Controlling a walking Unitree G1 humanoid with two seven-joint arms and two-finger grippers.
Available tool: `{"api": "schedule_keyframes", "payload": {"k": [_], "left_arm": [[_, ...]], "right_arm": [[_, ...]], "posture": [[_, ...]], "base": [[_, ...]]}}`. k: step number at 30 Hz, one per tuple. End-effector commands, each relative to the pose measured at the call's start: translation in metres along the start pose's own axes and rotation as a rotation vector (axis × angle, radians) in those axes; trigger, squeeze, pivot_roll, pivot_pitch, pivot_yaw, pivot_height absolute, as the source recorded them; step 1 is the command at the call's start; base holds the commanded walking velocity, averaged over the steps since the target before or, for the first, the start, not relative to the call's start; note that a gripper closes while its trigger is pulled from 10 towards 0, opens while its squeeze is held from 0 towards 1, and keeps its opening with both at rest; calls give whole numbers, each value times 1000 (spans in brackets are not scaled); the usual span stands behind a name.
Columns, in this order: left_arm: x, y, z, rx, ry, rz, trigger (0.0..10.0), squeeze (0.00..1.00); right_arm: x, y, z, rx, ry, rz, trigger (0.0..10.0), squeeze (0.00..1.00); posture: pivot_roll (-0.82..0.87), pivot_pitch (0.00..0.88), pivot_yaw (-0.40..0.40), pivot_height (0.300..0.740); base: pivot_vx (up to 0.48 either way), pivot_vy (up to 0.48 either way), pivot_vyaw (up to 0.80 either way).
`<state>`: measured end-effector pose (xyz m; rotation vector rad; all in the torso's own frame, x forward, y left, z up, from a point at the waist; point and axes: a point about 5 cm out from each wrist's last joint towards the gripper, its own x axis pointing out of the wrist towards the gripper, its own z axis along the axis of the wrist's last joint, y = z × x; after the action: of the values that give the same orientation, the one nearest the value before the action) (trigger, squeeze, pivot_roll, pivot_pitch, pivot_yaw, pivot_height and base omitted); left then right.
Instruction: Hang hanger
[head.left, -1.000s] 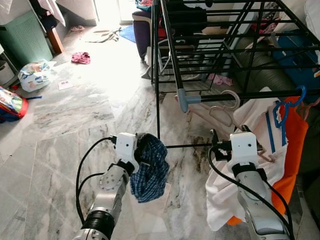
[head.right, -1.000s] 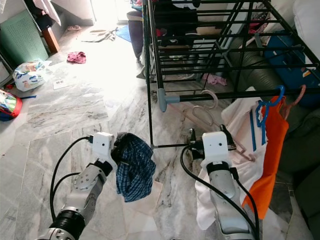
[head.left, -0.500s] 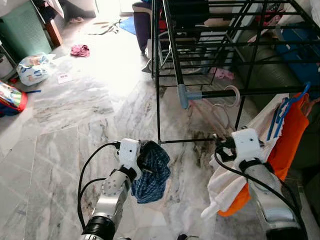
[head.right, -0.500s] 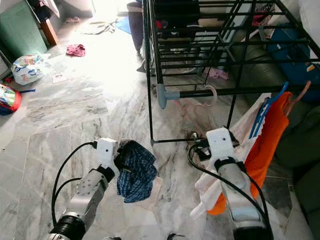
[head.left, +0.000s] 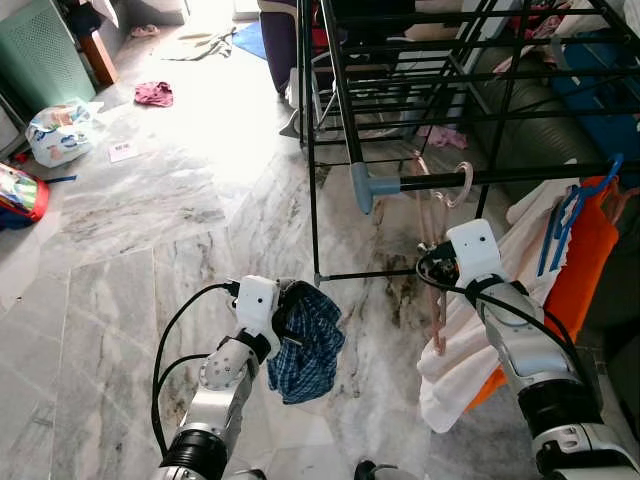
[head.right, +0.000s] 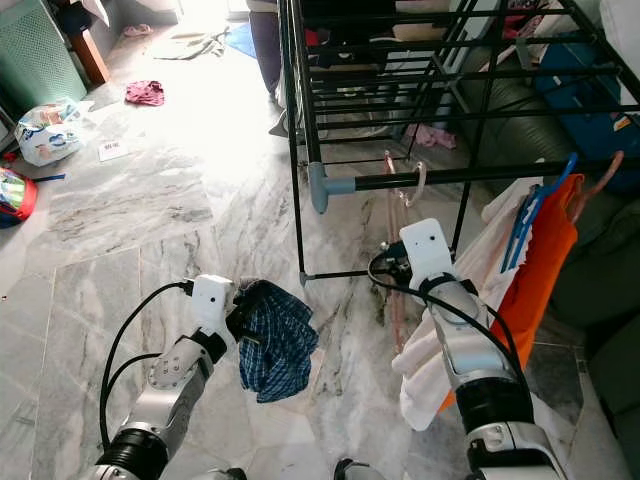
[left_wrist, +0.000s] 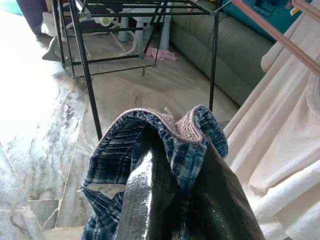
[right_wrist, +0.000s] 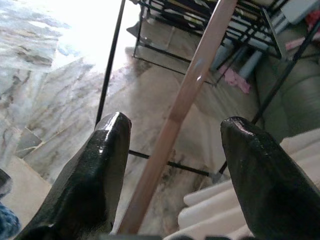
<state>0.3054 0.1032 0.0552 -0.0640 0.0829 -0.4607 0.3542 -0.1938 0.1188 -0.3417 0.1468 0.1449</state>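
Hanger (head.left: 437, 255) hung hooked on the rack (head.left: 480, 178) bar, at your 1 o'clock. Your right gripper (right_wrist: 172, 165) was spread around its pink arm. Left gripper (left_wrist: 172, 200) pinched plaid cloth (head.left: 305, 340).

Surroundings: marble-tiled floor (head.left: 120, 260) with scattered household items.

A green slatted cabinet (head.left: 45, 55) stands at the far left, with a white printed plastic bag (head.left: 58, 130) near it on the floor and a red multicoloured bag (head.left: 20, 195) at the left edge. A small pink cloth (head.left: 153, 93) and a paper slip (head.left: 122, 151) lie further out. A blue mat (head.left: 250, 38) lies at the top. A grey-green ribbed sofa (head.left: 545, 135) sits beyond the black bars, a pink rag (head.left: 440, 135) on the floor before it.
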Motion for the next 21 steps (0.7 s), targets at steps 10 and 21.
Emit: {"api": "schedule_keyframes", "payload": {"k": [10, 21], "left_arm": [[5, -1, 3, 15, 8, -8, 10000, 0], [7, 0, 4, 28, 19, -8, 10000, 0]], "right_arm": [[13, -7, 6, 12, 13, -47, 8588, 0], [16, -1, 0, 8, 47, -41, 10000, 0]], "posture": [[-19, 166, 12, 740], [-17, 152, 19, 740]], "base": [[0, 0, 0], [0, 0, 0]]}}
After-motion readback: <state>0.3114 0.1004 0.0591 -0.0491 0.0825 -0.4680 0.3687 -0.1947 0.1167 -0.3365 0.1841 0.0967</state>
